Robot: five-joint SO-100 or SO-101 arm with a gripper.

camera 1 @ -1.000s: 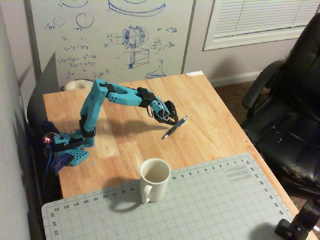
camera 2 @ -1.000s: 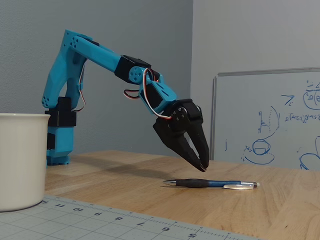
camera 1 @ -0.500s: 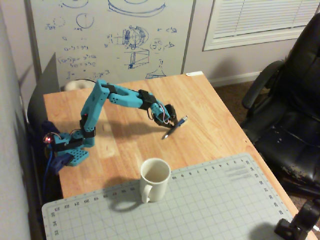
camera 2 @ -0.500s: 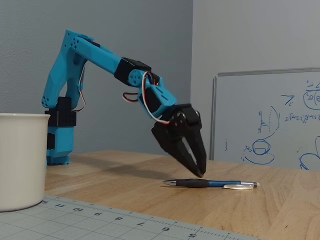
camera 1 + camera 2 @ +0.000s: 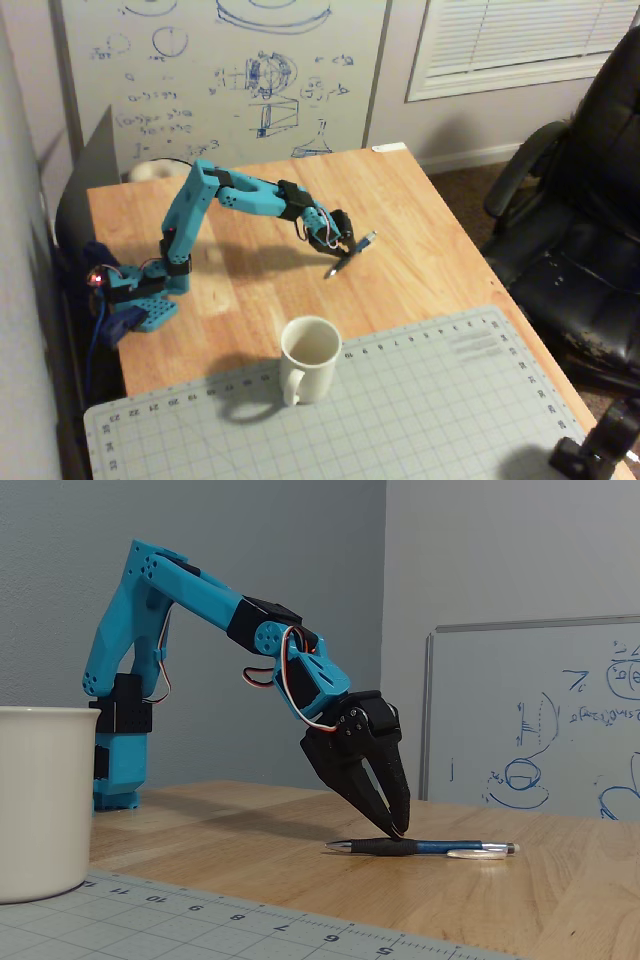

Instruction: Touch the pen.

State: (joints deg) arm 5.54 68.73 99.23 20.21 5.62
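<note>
**Below the fingertips: pen lying flat, tips at its grip section**

On the wooden table [image 5: 440, 230] the pen [image 5: 425, 848] is seen lying flat, well apart from the mug [image 5: 308, 357] and off the cutting mat [image 5: 420, 410]. In the low fixed view its long axis runs left to right, tip to the left, clip end to the right. In the high fixed view the same axis runs diagonally, tip toward the mat, clip end away from the arm base.

The gripper [image 5: 397, 832] is pitched steeply down from the arm [image 5: 240, 195]. Its two fingers are brought nearly together, with only a narrow slit visible between them higher up; nothing is clasped. The tips are placed directly over the dark grip section, left of the pen's middle in the low view.

Contact is judged made or all but made: no gap can be resolved between tips and barrel in the low view. From the high view [image 5: 345, 245] the gripper is seen over the pen, but contact cannot be confirmed there.

Judgement: any remaining travel is straight down only; no sideways correction along or across the barrel appears needed. A hard press risks rolling the round barrel.
</note>
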